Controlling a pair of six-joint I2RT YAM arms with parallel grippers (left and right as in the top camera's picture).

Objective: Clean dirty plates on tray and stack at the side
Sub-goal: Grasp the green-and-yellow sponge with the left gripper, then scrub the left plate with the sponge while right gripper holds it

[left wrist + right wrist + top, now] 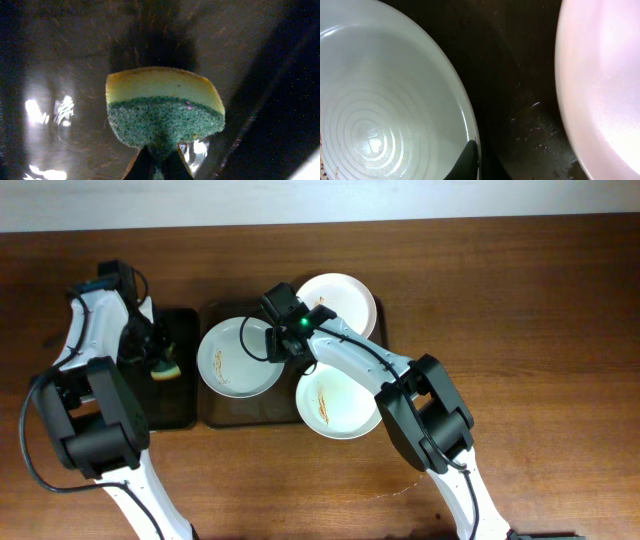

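Three white plates lie on the dark brown tray [240, 412]. The left plate [232, 360] and the near plate [338, 402] carry yellow-brown streaks. The far plate [340, 300] shows one small streak by its left rim. My right gripper [272, 343] is shut on the left plate's right rim. In the right wrist view one finger of the right gripper [476, 161] lies inside that plate's rim [395, 100], with another plate [605, 85] to the right. My left gripper [159, 167] is shut on a yellow and green sponge [162, 107], which also shows in the overhead view [166, 366].
A smaller black tray [178, 405] lies left of the brown tray, under the sponge and the left gripper. Bare dark tray floor [520, 100] shows between the two plates. Brown tabletop [540, 330] extends to the right.
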